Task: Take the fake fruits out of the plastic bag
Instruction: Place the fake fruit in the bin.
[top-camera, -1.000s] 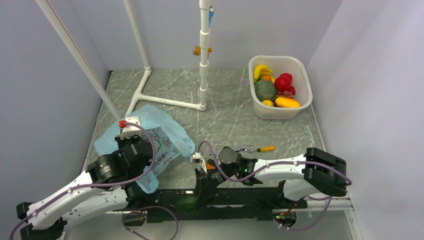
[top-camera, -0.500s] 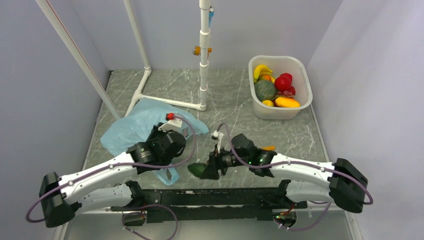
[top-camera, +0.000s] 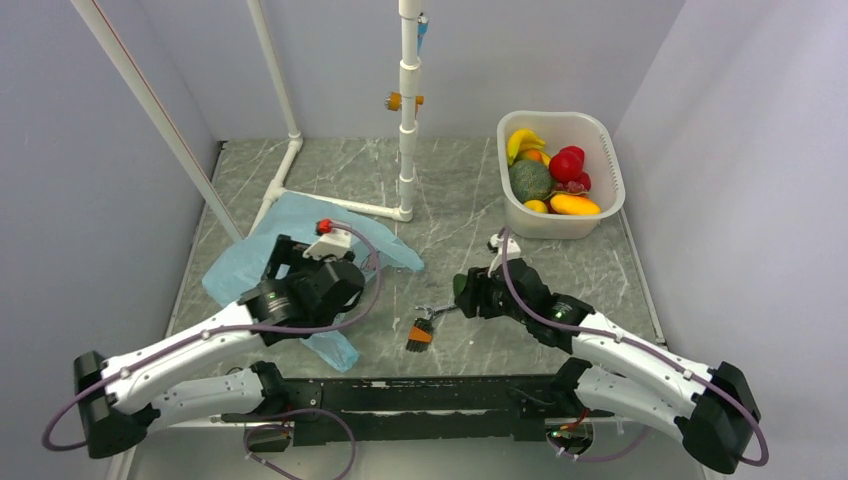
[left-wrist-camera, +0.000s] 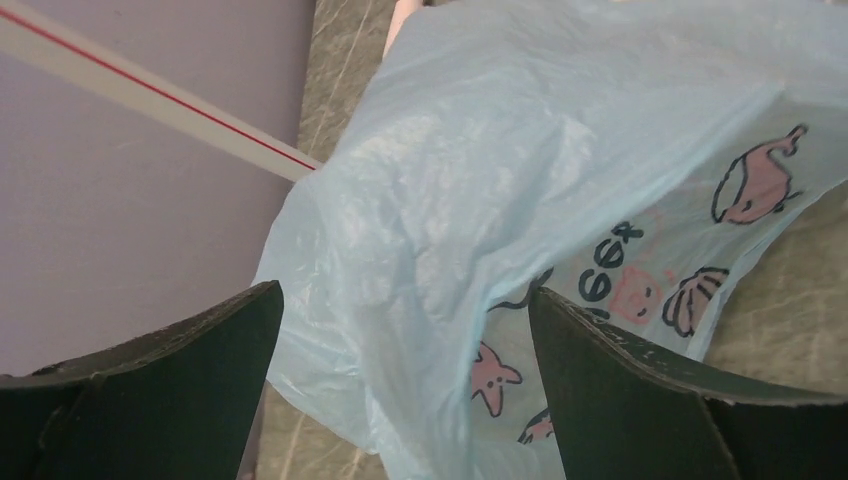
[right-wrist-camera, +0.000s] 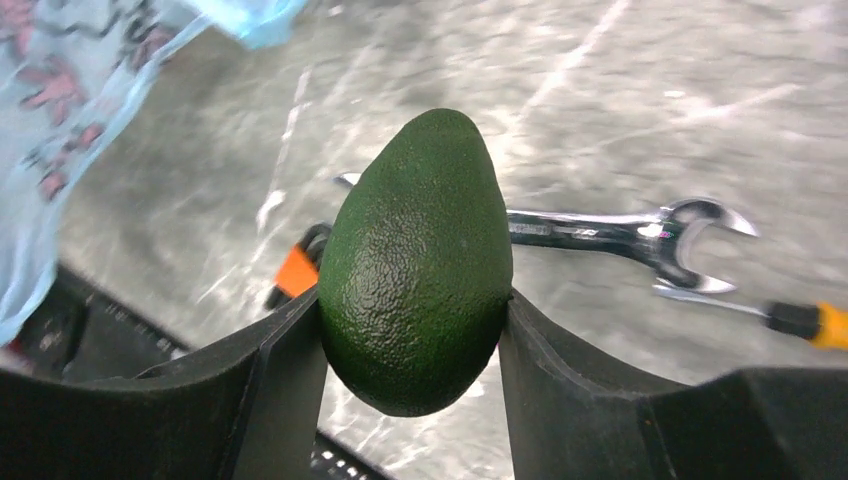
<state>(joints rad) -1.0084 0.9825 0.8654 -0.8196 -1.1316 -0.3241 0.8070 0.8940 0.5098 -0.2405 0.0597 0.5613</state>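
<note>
The light-blue plastic bag (top-camera: 240, 265) lies crumpled on the left of the table, its pink cartoon print (left-wrist-camera: 600, 290) facing up. My left gripper (top-camera: 278, 258) hovers over it, open, with the bag's film (left-wrist-camera: 420, 200) showing between and beyond the jaws (left-wrist-camera: 403, 292), which hold nothing. My right gripper (top-camera: 462, 290) is at the table's middle, shut on a dark green avocado (right-wrist-camera: 415, 260), which it holds above the table. A banana (top-camera: 520, 140), a red fruit (top-camera: 566, 163) and a mango (top-camera: 573, 204) lie in the tub. No fruit shows inside the bag.
A white perforated tub (top-camera: 610, 160) stands at the back right and also holds a dark green melon (top-camera: 530, 180). A silver wrench (right-wrist-camera: 600, 228) and a small orange-and-black tool (top-camera: 420, 335) lie under the right gripper. A white pipe frame (top-camera: 405, 120) rises at the back.
The left gripper has opened and let go of the bag, which has settled. The right arm has carried the avocado from the front edge up and to the right.
</note>
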